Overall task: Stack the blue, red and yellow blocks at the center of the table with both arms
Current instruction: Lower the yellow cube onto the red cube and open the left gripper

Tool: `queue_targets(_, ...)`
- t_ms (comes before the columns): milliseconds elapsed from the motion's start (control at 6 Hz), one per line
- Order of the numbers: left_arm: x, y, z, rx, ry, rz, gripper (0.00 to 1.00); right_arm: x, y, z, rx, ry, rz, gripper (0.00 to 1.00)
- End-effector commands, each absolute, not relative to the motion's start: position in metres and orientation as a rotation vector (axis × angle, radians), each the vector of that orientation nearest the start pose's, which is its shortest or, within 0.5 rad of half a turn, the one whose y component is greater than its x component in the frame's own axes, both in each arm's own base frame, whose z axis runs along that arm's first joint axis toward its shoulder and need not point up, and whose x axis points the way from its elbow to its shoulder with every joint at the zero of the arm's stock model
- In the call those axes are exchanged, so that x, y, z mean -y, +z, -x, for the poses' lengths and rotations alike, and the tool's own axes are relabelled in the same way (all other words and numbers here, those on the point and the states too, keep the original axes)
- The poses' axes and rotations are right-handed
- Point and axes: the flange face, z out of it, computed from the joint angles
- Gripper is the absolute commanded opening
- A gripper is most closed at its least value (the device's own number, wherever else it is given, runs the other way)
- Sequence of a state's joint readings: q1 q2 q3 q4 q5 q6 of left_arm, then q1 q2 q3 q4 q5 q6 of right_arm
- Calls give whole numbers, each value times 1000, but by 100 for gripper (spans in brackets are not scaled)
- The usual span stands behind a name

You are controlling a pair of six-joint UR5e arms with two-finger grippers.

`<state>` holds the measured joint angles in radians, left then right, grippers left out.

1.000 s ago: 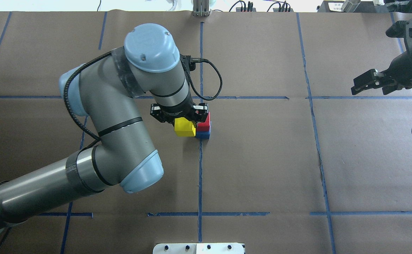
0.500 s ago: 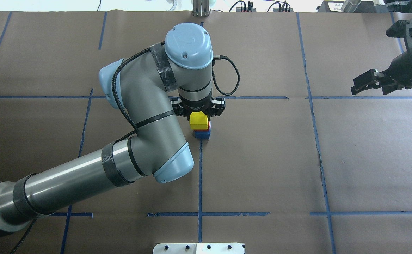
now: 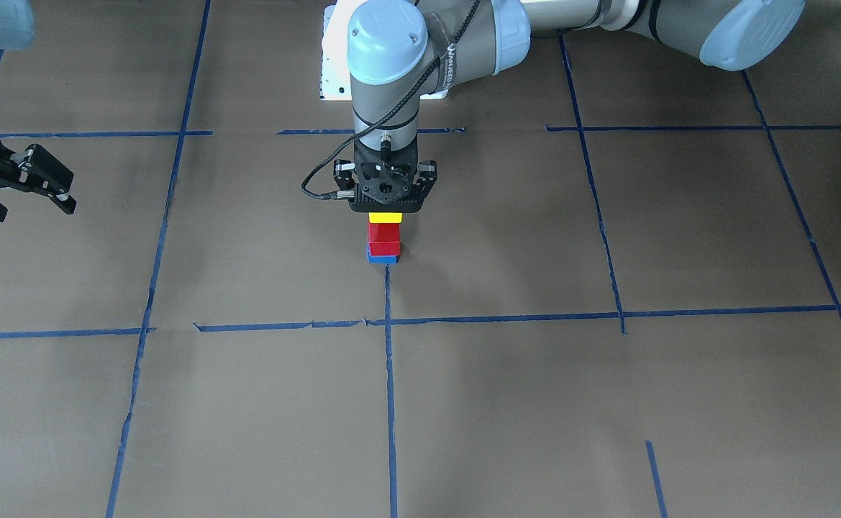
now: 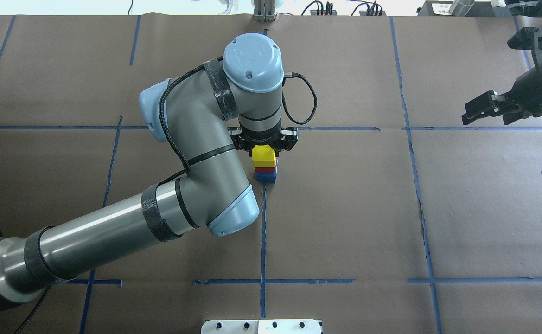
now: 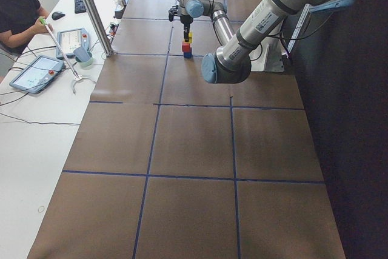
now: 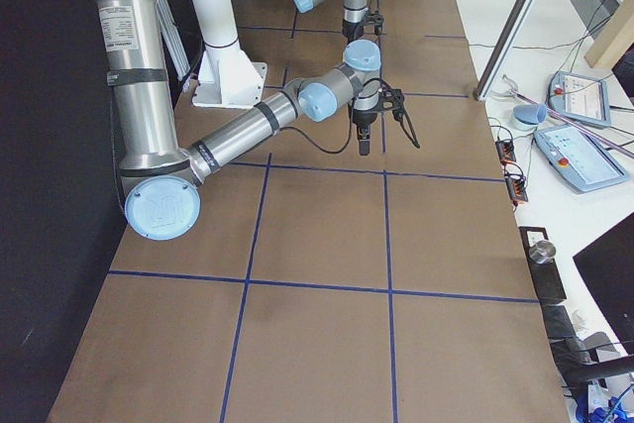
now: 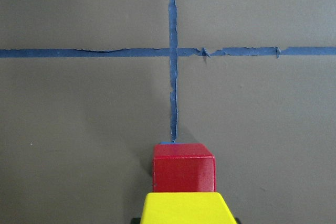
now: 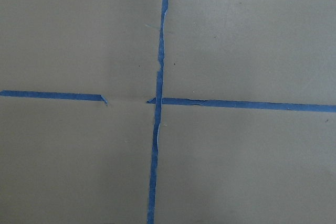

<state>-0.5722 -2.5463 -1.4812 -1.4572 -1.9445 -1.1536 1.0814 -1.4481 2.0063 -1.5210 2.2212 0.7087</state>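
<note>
A red block (image 4: 266, 170) sits on a blue block (image 4: 267, 177) at the table's centre, by the blue tape cross. My left gripper (image 4: 264, 153) is shut on the yellow block (image 4: 263, 157) and holds it right over the red one, with a gap still between them. In the front view the yellow block (image 3: 385, 218) is above the red block (image 3: 383, 234) and the blue block (image 3: 383, 257) under the left gripper (image 3: 385, 210). The left wrist view shows the yellow block (image 7: 189, 208) over the red block (image 7: 184, 167). My right gripper (image 4: 486, 110) hangs open and empty at the far right, and shows in the front view (image 3: 24, 191).
Blue tape lines (image 4: 263, 232) split the brown paper table into squares. A white base plate (image 4: 261, 326) lies at the near edge. An operator (image 5: 18, 10) and tablets (image 5: 36, 72) are at a side desk.
My left arm has swung right with the yellow block, from beside the red-blue stack to directly over it. The right arm has not moved.
</note>
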Motion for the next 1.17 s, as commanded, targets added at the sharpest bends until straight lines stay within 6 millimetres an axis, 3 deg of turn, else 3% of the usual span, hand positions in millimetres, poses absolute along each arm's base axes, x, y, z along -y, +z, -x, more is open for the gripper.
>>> queue_targets(0,483,97,-570,-842,-2,-56,2,486,385,176,849,8,-128,100)
queue_targets(833,484,99,-574,-829,-8,-75,12,486,385,176,849,8,-128,100)
queue_targets(1000,483,99,-574,-831,-7,-75,66,486,385,176,849,8,-128,100)
